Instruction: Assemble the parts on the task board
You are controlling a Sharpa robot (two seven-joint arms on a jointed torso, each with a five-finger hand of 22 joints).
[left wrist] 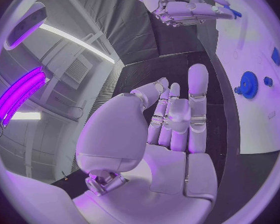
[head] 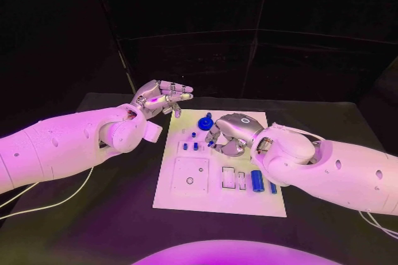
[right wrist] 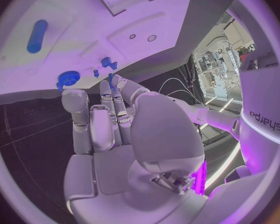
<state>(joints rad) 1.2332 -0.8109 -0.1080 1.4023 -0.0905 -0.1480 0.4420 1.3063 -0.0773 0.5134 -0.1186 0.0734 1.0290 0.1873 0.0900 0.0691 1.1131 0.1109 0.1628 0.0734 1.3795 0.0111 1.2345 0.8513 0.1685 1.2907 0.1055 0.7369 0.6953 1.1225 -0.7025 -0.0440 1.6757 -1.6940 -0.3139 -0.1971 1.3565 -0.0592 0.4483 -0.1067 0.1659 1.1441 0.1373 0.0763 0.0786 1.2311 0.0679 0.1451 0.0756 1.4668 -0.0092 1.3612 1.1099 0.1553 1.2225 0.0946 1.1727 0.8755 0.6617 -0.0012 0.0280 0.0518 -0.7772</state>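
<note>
Right hand [head: 236,133] over white task board [head: 219,190] (flat plate), round toothed gear [head: 205,123]

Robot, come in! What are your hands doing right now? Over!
Left hand open, off the task board. Right hand closed, over the board, near the blue gear. Nothing in the way.

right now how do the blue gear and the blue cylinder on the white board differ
The round blue toothed gear sits at the far end of the white task board, beside the right hand; the plain blue cylinder lies on its side near the front end. The gear is flat and wide, the cylinder long and slim. Both are blue.
</note>
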